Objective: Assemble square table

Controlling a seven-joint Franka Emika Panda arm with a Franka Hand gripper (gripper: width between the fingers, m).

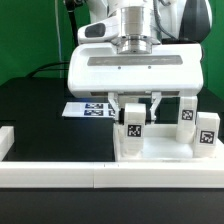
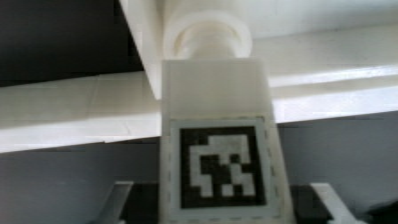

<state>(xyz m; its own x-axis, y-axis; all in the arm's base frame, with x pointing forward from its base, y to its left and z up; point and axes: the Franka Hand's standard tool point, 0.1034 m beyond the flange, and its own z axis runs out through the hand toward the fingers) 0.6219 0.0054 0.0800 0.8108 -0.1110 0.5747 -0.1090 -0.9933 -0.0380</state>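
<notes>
The gripper pinches a white tagged leg by its top, the leg's long axis upright and straight below the fingers, standing on the white tabletop panel beside two other upright legs.

Exterior view: even, bright light from above. White parts near overexposed; top of the square table panel loses surface detail. Black worktop stays matte, no glare, only a faint sheen. Soft shadow under the end effector falls over the panel. Picture low in resolution, slightly soft; tags legible as patterns only. Wrist view: dimmer, greyish, blurred throughout. Leg close to lens is out of focus; tag edges smeared, background indistinct
</notes>
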